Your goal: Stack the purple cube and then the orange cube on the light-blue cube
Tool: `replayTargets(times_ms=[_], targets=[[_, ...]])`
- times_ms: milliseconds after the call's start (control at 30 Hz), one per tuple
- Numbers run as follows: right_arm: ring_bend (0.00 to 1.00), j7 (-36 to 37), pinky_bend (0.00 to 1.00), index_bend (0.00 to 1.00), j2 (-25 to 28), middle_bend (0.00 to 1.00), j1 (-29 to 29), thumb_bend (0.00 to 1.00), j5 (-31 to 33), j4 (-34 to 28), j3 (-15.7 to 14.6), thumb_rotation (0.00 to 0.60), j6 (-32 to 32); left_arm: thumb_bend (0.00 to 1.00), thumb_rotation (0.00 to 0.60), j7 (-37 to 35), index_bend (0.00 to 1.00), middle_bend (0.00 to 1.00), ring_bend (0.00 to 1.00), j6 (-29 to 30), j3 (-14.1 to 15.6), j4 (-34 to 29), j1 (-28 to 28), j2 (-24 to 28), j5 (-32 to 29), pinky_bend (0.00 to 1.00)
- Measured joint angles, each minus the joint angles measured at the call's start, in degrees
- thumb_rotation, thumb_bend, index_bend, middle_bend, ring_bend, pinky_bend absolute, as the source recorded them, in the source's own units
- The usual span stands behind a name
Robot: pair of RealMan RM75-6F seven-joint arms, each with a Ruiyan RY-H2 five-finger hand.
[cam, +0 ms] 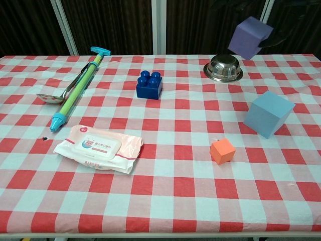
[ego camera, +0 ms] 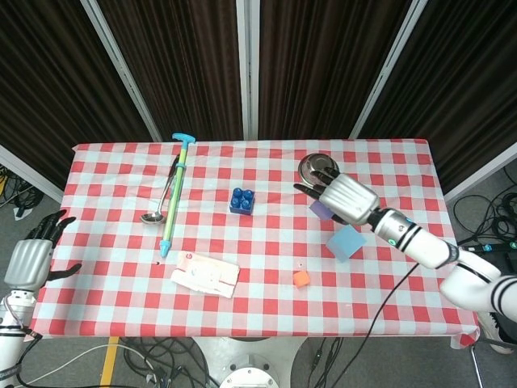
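My right hand [ego camera: 346, 198] grips the purple cube [cam: 249, 37] and holds it high in the air, above and left of the light-blue cube [cam: 268, 114]. In the head view only a sliver of the purple cube [ego camera: 317, 210] shows under the hand. The light-blue cube [ego camera: 346, 241] rests on the table at the right. The small orange cube [cam: 222, 150] lies in front of it, nearer the table's front edge. In the chest view the hand's dark fingers barely show against the dark curtain. My left hand [ego camera: 31, 260] hangs off the table's left side, fingers apart, holding nothing.
A steel bowl [cam: 222, 69] sits at the back right, under the raised cube. A dark-blue toy brick [cam: 149, 84] is at centre back. A green-blue pump [cam: 80, 84] and ladle [cam: 61, 91] lie at left, a wipes pack [cam: 98, 147] in front.
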Motion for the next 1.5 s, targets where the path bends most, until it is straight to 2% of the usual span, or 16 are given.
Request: replayTargets(times_ms=[100,300,633,933,1500], targets=[[0.11,-1.3,0.19,0.00,2.2,0.43,-2.4,0.18,0.2,-2.5,-0.2,0.600,0.8,0.09,0.600,0.5,0.22,0.20,0.12,0.4,-0.1,0.5,0.1,-0.2,0.0,0.27],[0.11,-0.8,0.19,0.00,3.4,0.43,-5.3,0.18,-1.3,-3.5,-2.1,0.600,0.7,0.09,0.600,1.0,0.22,0.20,0.12,2.0,-0.4,1.6,0.5,-0.8,0.0,0.27],[0.11,2.8,0.19,0.00,2.2,0.43,-8.4,0.18,-3.3,0.0,-3.2,0.600,0.3,0.09,0.600,1.2,0.22,0.20,0.12,2.6,-0.2,3.0,0.9,-1.6,0.4,0.27],[0.11,3.6,0.18,0.00,-1.5,0.43,-11.4,0.17,-1.6,3.0,-2.7,0.600,-0.5,0.09,0.600,1.3,0.22,0.20,0.12,1.9,-0.3,2.9,0.5,-1.7,0.2,0.27],[0.11,1.9,0.17,0.00,-3.0,0.43,-11.9,0.17,-0.3,2.7,-0.8,0.600,-4.0,0.09,0.600,-0.1,0.22,0.20,0.12,2.0,-0.1,3.0,0.7,-1.4,0.5,0.27]])
